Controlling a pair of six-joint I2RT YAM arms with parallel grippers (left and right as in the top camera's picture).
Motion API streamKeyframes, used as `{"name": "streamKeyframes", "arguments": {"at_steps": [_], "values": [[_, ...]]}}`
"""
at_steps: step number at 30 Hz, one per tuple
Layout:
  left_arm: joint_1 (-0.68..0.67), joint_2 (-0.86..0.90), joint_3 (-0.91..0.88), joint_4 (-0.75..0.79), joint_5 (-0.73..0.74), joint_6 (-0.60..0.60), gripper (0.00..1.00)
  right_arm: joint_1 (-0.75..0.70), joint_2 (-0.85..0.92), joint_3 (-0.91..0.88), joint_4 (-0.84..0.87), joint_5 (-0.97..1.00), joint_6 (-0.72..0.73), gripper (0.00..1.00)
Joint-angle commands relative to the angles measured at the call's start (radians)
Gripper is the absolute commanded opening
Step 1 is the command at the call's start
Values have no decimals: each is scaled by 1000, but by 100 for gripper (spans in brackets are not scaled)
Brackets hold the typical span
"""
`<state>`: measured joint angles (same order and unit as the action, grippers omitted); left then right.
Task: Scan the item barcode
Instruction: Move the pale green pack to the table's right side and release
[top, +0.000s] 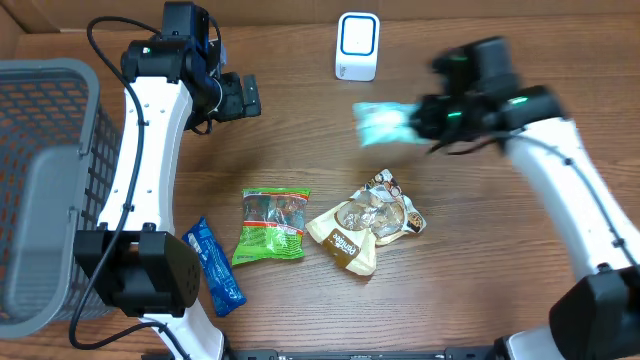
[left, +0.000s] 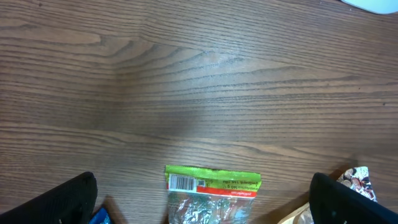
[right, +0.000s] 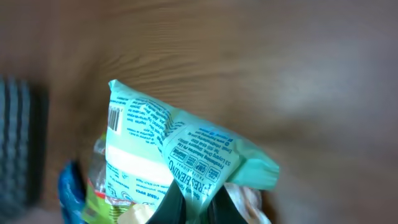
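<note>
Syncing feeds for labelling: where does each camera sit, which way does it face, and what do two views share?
Overhead: fixed above the table, looking straight down; left arm, right arm, left gripper, right gripper show.
Left wrist: on the left arm, facing down at the green packet; its fingers in the bottom corners.
Right wrist: on the right arm, facing the teal packet pinched by its fingers.
Shared: green packet, in overhead and left wrist.
</note>
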<state>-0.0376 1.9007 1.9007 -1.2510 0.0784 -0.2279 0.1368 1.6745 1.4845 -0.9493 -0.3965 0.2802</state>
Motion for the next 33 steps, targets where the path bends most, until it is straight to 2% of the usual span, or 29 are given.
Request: {"name": "streamKeyframes", "arguments": {"at_steps": [1,6,10,16,24,28,29,30,31,33], "values": [[-2,3,12,-1,7,22,100,-145,-35,9,-67,-53,88,4],[-2,3,12,-1,7,22,100,-295,-33,-21,-135,153,58,4],[-2,3,12,-1,7,22,100,-383,-29,-105,-99,286,122,4],[-2,3,12,-1,7,23,100,-477,-27,-230,18,291,121,4],[-2,3,12,-1,7,22,100,-494,-27,-328,127,315,121,6],[-2,3,12,-1,7,23,100,-494,-27,-353,132,344,121,36],[-2,3,12,-1,7,23,100,-494,-27,-356,126,354,121,54],[-2,3,12,-1,7,23,100,-494,-27,-358,120,361,121,68],[-2,3,12,-1,7,23,100,-494,-27,-358,109,362,121,73],[-2,3,12,-1,7,22,100,-494,-27,-357,99,357,120,76]]}}
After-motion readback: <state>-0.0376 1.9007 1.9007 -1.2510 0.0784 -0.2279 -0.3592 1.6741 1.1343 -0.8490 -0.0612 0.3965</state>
